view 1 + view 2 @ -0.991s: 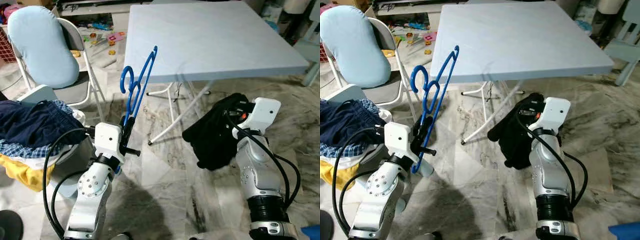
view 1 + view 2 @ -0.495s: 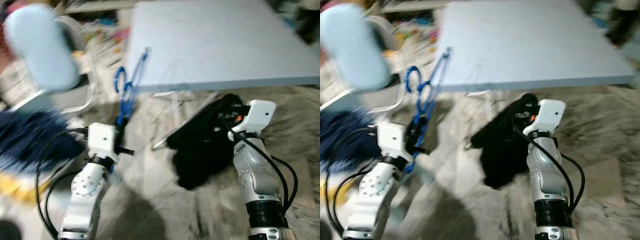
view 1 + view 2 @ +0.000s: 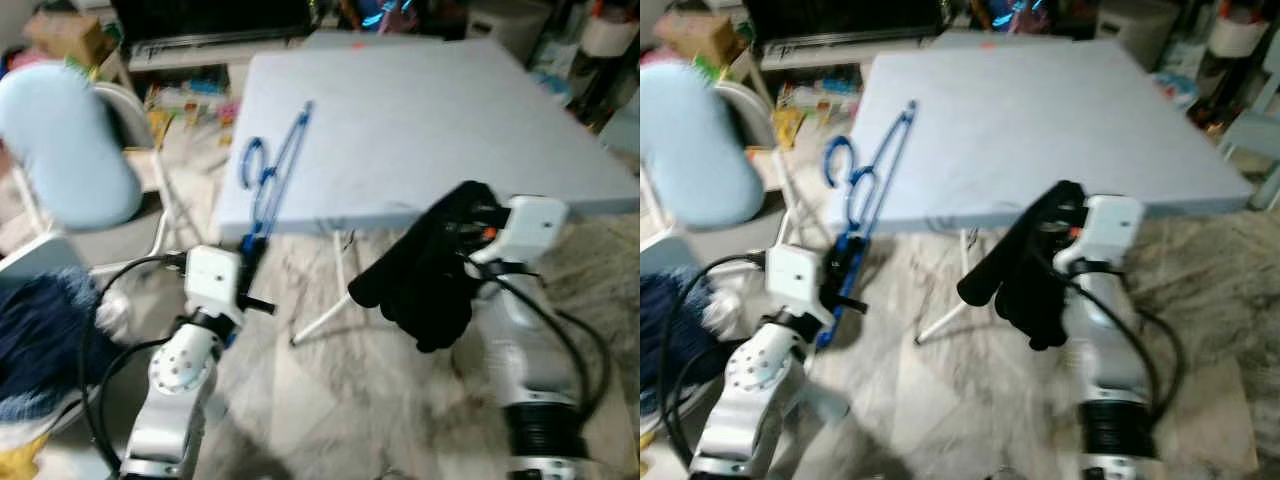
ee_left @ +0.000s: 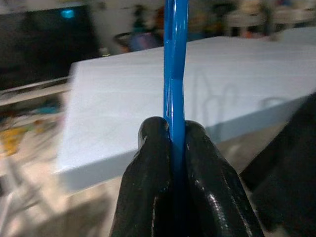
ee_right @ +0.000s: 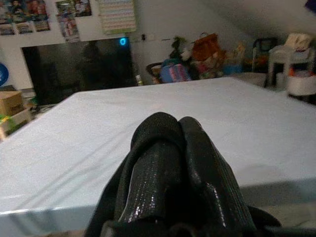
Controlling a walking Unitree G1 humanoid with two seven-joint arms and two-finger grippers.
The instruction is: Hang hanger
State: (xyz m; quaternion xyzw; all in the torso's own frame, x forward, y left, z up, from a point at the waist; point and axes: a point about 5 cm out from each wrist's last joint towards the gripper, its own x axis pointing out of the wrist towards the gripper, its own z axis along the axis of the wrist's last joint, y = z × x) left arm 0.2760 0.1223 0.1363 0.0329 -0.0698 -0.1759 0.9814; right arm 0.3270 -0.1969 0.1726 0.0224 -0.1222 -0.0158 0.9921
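Carry step. Left gripper (image 3: 249, 262) clenched on blue plastic hanger (image 3: 272, 172), upright before pale-blue square table (image 3: 420, 110). Right gripper (image 3: 468, 222) clamps black garment (image 3: 425, 272) by table's edge. Next, I judge: lay the garment on the table.

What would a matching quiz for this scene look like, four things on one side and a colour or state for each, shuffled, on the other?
Things:
1. hanger
2. black garment
3. table
4. chair

States:
A. pale blue top on white legs
B. hangs from the right gripper
C. blue, pinched in the left gripper
D. pale blue cover over its back

Pairs: 1-C, 2-B, 3-A, 4-D
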